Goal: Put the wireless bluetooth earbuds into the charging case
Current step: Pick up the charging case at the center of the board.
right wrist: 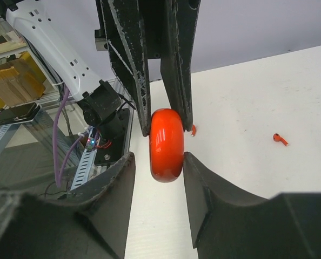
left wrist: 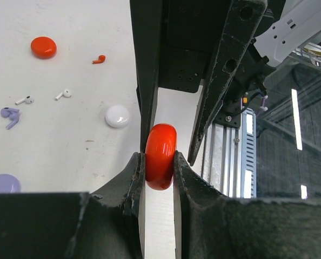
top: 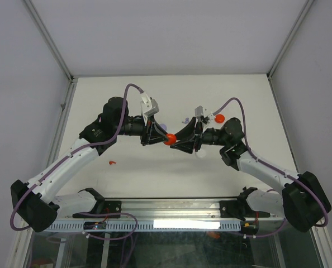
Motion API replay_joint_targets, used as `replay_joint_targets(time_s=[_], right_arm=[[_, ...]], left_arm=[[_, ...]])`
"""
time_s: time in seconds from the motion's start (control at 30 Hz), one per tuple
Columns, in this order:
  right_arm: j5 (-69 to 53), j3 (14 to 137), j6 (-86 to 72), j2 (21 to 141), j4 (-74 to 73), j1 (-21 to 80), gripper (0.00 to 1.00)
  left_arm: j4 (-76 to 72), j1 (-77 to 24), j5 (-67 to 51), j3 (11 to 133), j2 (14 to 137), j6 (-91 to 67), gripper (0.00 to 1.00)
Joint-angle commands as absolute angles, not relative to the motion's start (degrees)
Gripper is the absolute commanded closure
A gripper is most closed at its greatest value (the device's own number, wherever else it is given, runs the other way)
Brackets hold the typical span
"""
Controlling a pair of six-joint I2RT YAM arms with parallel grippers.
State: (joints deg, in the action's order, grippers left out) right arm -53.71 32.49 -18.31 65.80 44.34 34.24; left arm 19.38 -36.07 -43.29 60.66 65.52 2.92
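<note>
The left gripper point(left wrist: 159, 170) is clamped on a red case point(left wrist: 160, 144), which stands on edge between its fingers. The right gripper point(right wrist: 157, 162) straddles the same case with its jaws apart and a gap on one side. On the table point(left wrist: 68, 162) beyond lie a red earbud point(left wrist: 98, 59), white earbuds point(left wrist: 24, 100) and a lilac earbud point(left wrist: 9, 116), well apart from the case.

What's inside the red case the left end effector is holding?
Nothing can be seen: the red case appears closed, pinched edge-on in the left end effector, so its interior is hidden. A red earbud lies loose on the table.
</note>
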Motion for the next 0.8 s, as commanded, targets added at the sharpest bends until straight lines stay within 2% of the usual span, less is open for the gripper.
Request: replay_joint_targets(time_s=[0.0, 0.77], right_arm=[[-54.8, 35.1, -18.4, 66.5, 47.8, 34.5, 0.57], [-54.8, 35.2, -18.4, 68.2, 47.4, 34.7, 0.57]], left_arm=[[18.6, -37.0, -43.0, 63.4, 65.7, 5.0, 1.00], [18.5, -37.4, -43.0, 63.1, 64.9, 6.0, 1.00]])
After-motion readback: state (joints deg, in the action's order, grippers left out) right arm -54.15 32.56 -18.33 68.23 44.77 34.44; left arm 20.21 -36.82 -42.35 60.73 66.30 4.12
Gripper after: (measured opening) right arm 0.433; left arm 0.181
